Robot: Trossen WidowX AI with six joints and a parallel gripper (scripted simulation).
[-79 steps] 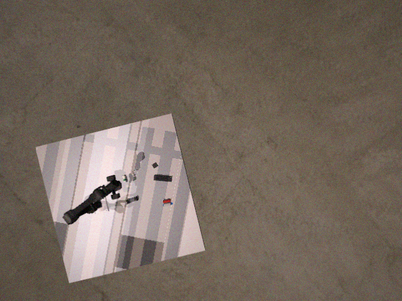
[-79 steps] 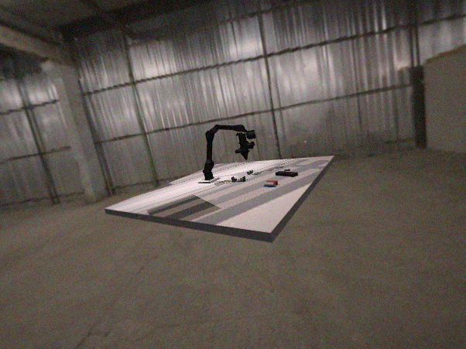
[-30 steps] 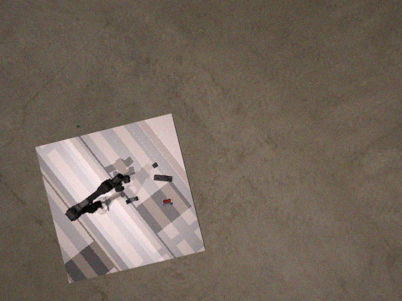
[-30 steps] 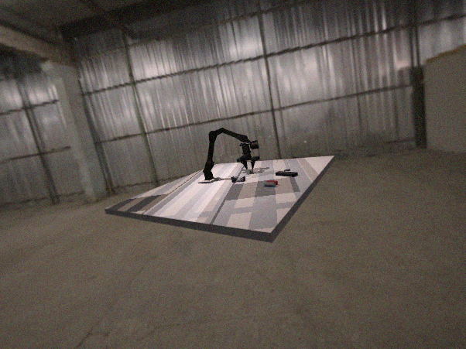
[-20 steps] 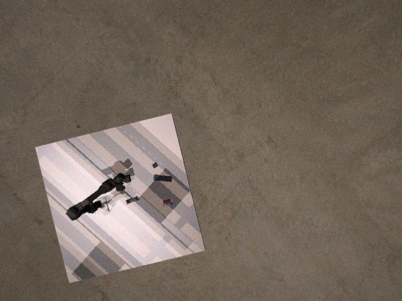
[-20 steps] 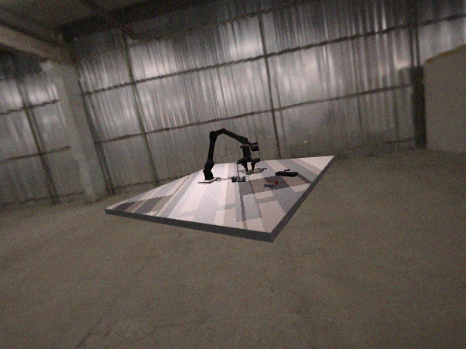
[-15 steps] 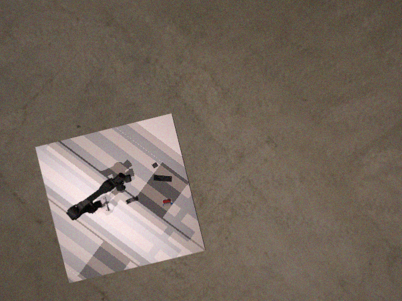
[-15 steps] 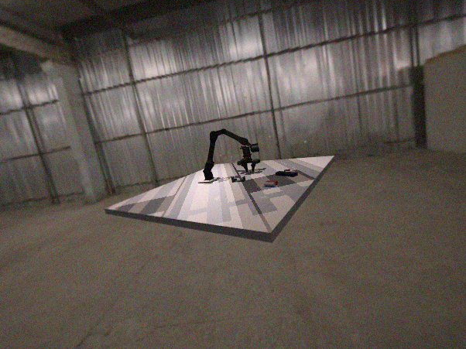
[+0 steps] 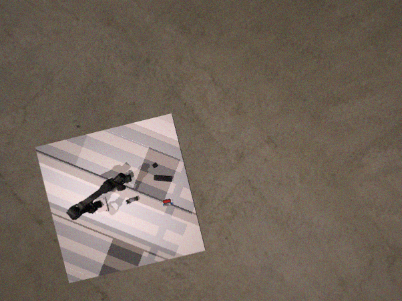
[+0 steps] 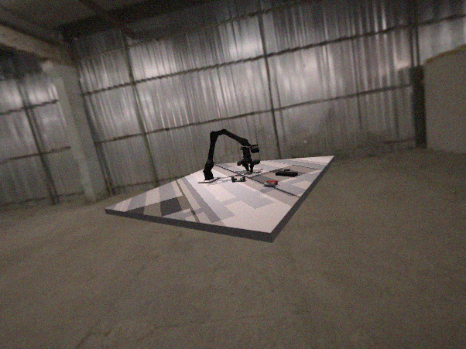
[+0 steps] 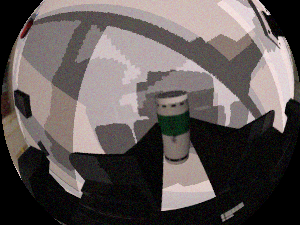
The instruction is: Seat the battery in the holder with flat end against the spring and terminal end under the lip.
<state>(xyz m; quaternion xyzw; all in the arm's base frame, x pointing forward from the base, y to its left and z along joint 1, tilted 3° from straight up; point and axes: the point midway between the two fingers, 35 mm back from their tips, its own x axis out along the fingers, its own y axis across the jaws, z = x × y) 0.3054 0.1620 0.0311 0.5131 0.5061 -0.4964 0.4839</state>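
The battery (image 11: 174, 141), white with a green band and a dark end, is between the fingers in the wrist view, its length running up and down in that view. My gripper (image 11: 173, 124) (image 10: 250, 171) points down close to the table top and is shut on the battery, a finger against each side. Whether the battery touches the table cannot be told. The holder (image 9: 132, 199) (image 10: 235, 179), small with dark ends, stands apart on the table, and only its edge shows at the top of the wrist view. Its spring and lip are too small to make out.
A long black block (image 9: 162, 177) (image 10: 286, 173) and a small black block (image 9: 155, 165) lie beyond the gripper. A red object with blue parts (image 9: 167, 201) (image 10: 272, 183) lies farther out than the holder. The patterned table (image 9: 187, 240) (image 10: 248, 217) carries everything.
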